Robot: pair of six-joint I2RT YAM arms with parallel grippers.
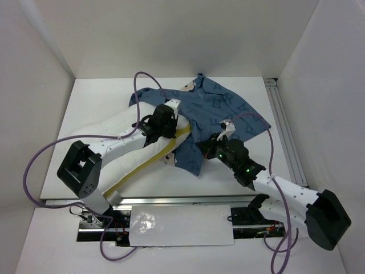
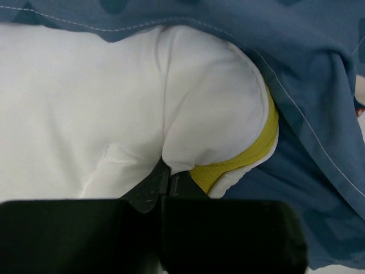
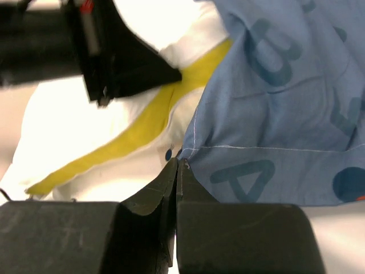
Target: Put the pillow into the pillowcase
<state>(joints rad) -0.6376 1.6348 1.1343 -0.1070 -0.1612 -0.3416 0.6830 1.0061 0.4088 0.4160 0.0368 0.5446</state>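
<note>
From above, the pillow (image 1: 145, 153) lies on the white table (image 1: 97, 103) with its long axis on a diagonal, from the near left up toward the far right. Its yellow edge (image 1: 154, 158) runs along the side nearer my bases. The far-right end goes under the pillowcase (image 1: 214, 108), which sits rumpled toward the far right of the middle with its mouth facing the near left. My left arm lies over much of the pillow in that view, so the overhead camera cannot tell me how either claw is set.

The wrist cameras show that. My left claw (image 2: 166, 178) has its fingers pressed together, pinching a tuck of the pillow's white cover right beside the yellow edge. Past the tips the pillow's rounded corner bulges away from me. The blue cloth drapes over it along the top and down the right side. This view cannot show how much of the pillow is inside, only that corner.

My right claw (image 3: 177, 171) is also closed, and it nips the stitched hem corner of the pillowcase at the tips. From there the blue cloth with its big printed letters spreads to the right and away. The pillow and its yellow band lie to the left of the tips, the band slanting from lower left to upper right. This view also shows my left claw from outside, a blurred dark shape over the pillow at the upper left, pointing at the case's mouth.
</note>
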